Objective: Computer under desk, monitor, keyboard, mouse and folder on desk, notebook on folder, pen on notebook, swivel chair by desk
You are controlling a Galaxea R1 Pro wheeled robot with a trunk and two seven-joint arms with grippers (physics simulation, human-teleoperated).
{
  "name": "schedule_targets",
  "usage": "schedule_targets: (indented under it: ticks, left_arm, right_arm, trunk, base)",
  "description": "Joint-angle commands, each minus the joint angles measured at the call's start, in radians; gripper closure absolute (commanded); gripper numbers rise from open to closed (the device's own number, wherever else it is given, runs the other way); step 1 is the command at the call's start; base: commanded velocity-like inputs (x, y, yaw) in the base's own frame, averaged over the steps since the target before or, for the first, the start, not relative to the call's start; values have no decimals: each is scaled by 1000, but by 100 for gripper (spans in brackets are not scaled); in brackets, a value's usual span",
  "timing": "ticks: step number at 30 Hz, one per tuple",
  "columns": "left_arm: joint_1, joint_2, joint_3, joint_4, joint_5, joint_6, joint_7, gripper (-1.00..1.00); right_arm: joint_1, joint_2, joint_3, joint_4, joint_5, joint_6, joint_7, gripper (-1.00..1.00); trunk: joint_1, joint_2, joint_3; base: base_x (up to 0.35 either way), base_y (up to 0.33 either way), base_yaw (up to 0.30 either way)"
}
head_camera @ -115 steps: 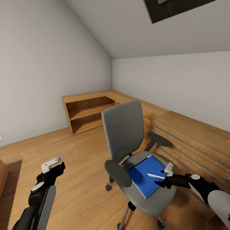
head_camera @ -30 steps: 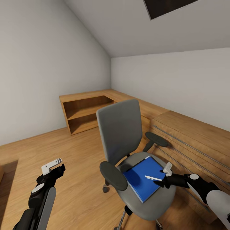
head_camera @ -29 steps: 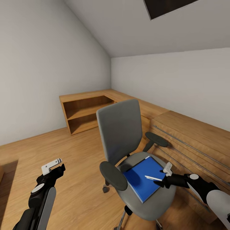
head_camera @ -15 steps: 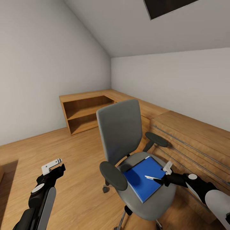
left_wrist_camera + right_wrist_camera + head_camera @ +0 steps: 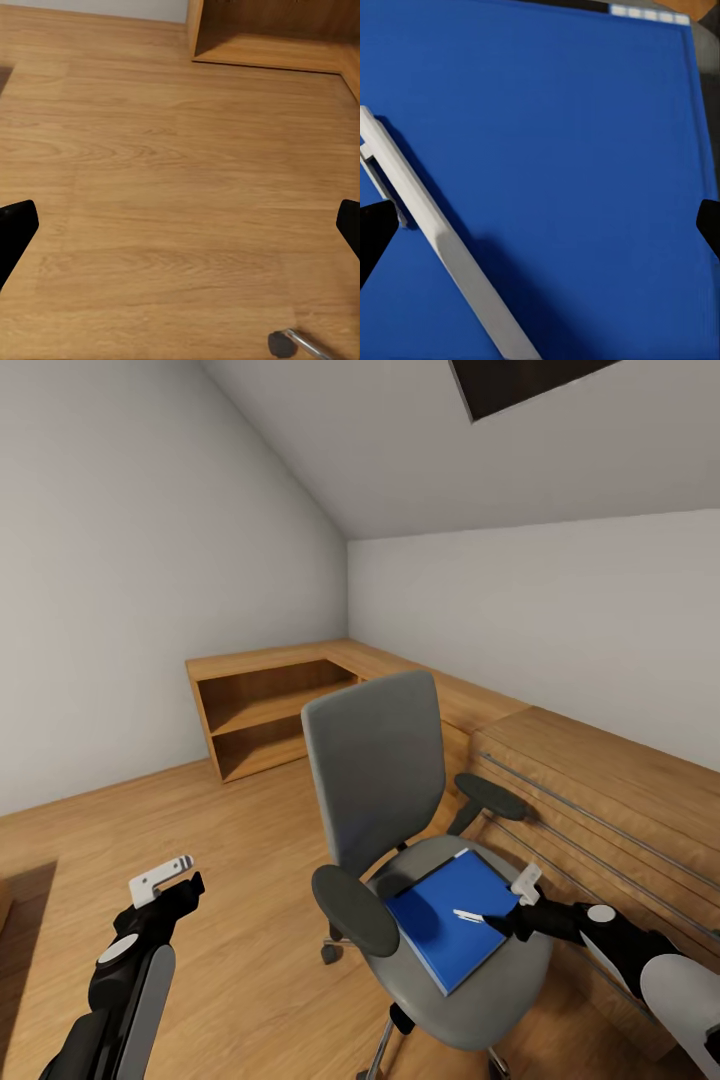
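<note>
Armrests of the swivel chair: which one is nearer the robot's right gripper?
The far armrest, beside the wooden cabinet; the right gripper hovers just below it, over the folder.

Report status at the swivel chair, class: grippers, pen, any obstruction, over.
Right gripper open over pen, nothing gripped. Pen lies on blue folder on swivel chair seat. Left gripper open over bare floor. No visible obstruction.

Chair [image 5: 400, 780] base mostly hidden under seat, cut off at head view's bottom edge; one castor [image 5: 281, 343] barely inside left wrist frame. Folder [image 5: 555, 150] ran past right wrist frame at left and bottom. Pen [image 5: 442, 240] cut off at frame bottom, far end hidden behind right gripper [image 5: 497, 922] in head view. Finger gap there too small to tell. Left arm cropped at bottom edge, right arm at right edge. Dark ceiling panel [image 5: 530, 382] cut off at top.
</note>
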Motion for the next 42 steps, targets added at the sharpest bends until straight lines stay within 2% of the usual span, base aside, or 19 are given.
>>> schedule_targets:
  ticks: [1, 4, 8, 13, 35, 42]
  left_arm:
    - [-1, 0, 0, -2, 10, 3, 6, -100]
    - [-1, 0, 0, -4, 11, 3, 6, -100]
    - [-1, 0, 0, -5, 11, 3, 7, -100]
    - [-1, 0, 0, -5, 11, 3, 7, -100]
    - [-1, -2, 0, -5, 11, 3, 7, -100]
    - [-1, -1, 0, -5, 11, 3, 7, -100]
  right_arm:
    - [-1, -1, 9, 1, -9, -3, -2, -100]
    - [-1, 8, 9, 1, 3, -2, -18, -100]
    - [-1, 46, 6, 1, 43, -1, -42, -100]
    - [-1, 65, 6, 2, 73, 1, -74, -100]
    - [-1, 83, 8, 5, 85, 4, -87, -100]
    - [-1, 95, 6, 6, 106, 4, -87, -100]
  trunk:
    - [0, 0, -1]
    - [0, 0, -1]
    - [0, 0, -1]
    - [0, 0, -1]
    - [0, 0, -1]
    - [0, 0, -1]
  base:
    - [0, 0, 0]
    - [0, 0, 0]
    - [0, 0, 0]
    - [0, 0, 0]
    - [0, 0, 0]
    - [0, 0, 0]
